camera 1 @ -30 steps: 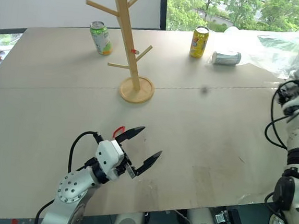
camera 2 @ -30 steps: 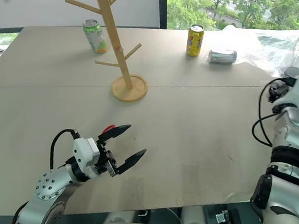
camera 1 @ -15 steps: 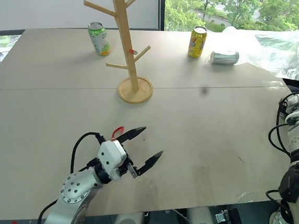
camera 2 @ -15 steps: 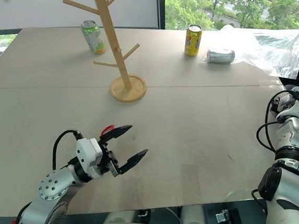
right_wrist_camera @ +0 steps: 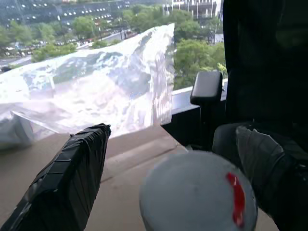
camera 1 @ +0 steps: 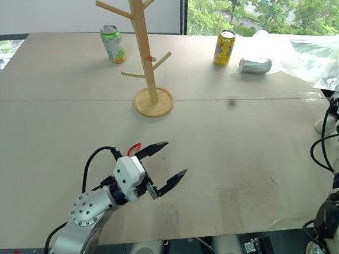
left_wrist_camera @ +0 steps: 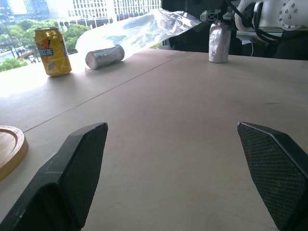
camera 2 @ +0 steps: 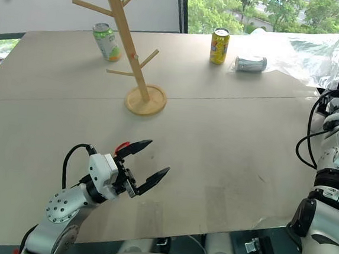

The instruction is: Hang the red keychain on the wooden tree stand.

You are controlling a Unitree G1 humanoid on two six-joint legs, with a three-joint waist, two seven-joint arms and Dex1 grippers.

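Red keychain (camera 1: 134, 148), likely light, stiff and slippery, lies beside the spread-fingered, empty left gripper (camera 1: 170, 166); grasp its loop.

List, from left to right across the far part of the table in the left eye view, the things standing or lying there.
Green can → wooden tree stand → yellow can → silver can lying on its side → clear plastic bag.

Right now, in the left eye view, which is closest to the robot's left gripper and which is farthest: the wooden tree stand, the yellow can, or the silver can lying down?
1. Wooden tree stand, straight ahead of the left gripper.
2. Yellow can, upright, far side, rightward.
3. Silver can, lying further right.
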